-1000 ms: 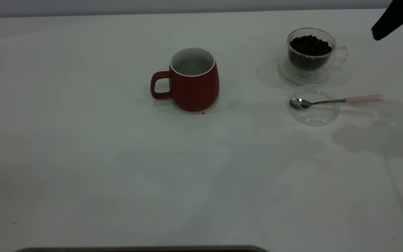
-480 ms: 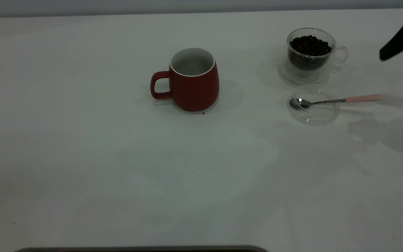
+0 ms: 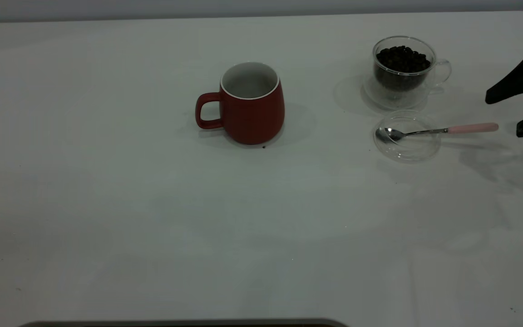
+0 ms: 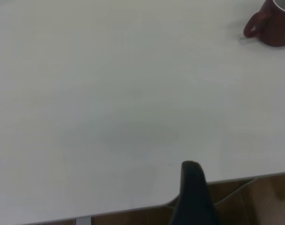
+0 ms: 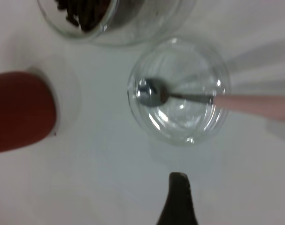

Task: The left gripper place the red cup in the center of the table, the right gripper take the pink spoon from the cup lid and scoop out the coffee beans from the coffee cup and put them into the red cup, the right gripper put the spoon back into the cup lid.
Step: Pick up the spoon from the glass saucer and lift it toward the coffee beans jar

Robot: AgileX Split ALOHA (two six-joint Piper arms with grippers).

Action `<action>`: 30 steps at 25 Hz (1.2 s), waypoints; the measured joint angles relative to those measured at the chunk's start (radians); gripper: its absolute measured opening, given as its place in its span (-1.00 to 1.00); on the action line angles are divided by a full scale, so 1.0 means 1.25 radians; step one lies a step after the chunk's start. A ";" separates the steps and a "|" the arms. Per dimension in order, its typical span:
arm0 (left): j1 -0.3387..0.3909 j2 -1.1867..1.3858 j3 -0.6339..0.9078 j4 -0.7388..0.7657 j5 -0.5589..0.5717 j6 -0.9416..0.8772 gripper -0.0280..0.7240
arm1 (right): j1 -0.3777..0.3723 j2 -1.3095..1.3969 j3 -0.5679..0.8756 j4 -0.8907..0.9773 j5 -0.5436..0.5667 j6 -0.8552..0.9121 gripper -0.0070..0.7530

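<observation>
Right gripper [image 3: 518, 113] jaws spread, empty, just off the handle tip of the pink spoon [image 3: 438, 130]. Spoon's long axis runs toward them, bowl in the cup lid [image 3: 407, 150]. Right arm nearest; left gripper [image 4: 194, 192] parked at the surface's edge, jaw state unclear.

A: What colour was the mug [image 3: 251, 103]?

B: Dark red outside, handle included, with a white inside and a thin white rim.

A: And the table [image 3: 107, 204]?

B: Plain white, with a few tiny dark specks and soft grey shadows at the right.

A: The glass cup [image 3: 403, 72]?

B: Clear, showing the coffee beans [image 3: 402, 58], dark brown, almost black.

A: The spoon [image 3: 434, 131]?

B: Shiny silver at the bowl and neck, with a pale pink handle. The lid [image 3: 407, 146] under it was see-through, catching small white glints.

A: And the gripper [image 3: 518, 111] at the right edge?

B: Black all over, no pattern.
</observation>
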 joint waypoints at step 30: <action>0.000 0.000 0.000 0.000 0.000 0.000 0.64 | -0.007 0.194 -0.125 0.109 0.113 -0.246 0.65</action>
